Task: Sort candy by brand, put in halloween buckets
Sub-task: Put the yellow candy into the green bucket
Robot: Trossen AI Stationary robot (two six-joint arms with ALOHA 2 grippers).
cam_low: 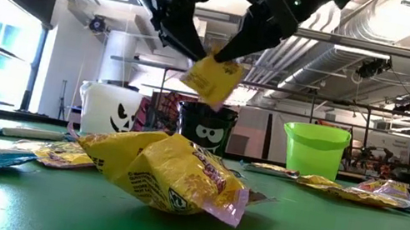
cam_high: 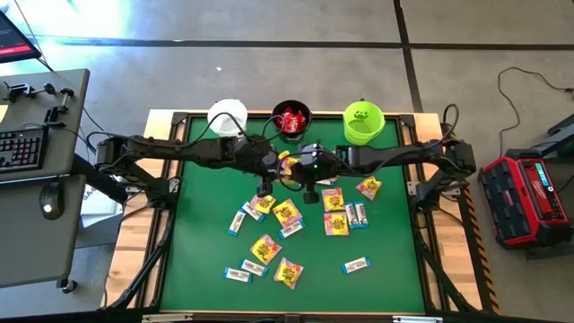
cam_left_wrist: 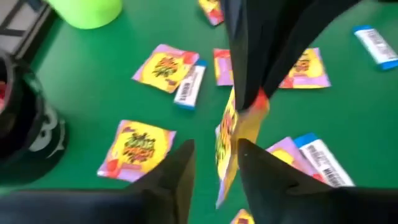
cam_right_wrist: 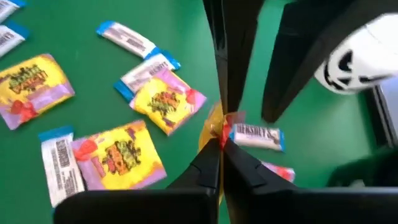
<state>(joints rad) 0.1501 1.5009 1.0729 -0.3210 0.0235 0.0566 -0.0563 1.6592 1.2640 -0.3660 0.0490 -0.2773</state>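
A yellow-and-pink candy packet (cam_low: 213, 78) hangs in the air over the middle of the table, between my two grippers. My right gripper (cam_right_wrist: 221, 146) comes from the table's right and is shut on it. My left gripper (cam_left_wrist: 214, 149) comes from the left and is open, one finger on either side of the packet's upper part. At the far edge stand the white bucket (cam_high: 228, 117), the black bucket (cam_high: 291, 118) with red candy inside, and the lime green bucket (cam_high: 363, 123). Several candy packets (cam_high: 265, 248) lie on the green mat. My right gripper pinches the packet's upper edge (cam_right_wrist: 216, 127) between its two fingers, which slant down from the table's right. The packet hangs below the fingers, clear of the table. My left gripper: I cannot tell whether either open finger (cam_left_wrist: 249, 163) touches the packet.
Yellow-and-pink packets (cam_high: 334, 199) and white-and-blue bars (cam_high: 357, 265) are scattered flat over the mat's middle and near half. One crumpled yellow packet (cam_low: 165, 171) lies close to the low camera. A desk with a keyboard (cam_high: 22, 148) stands to the left of the table.
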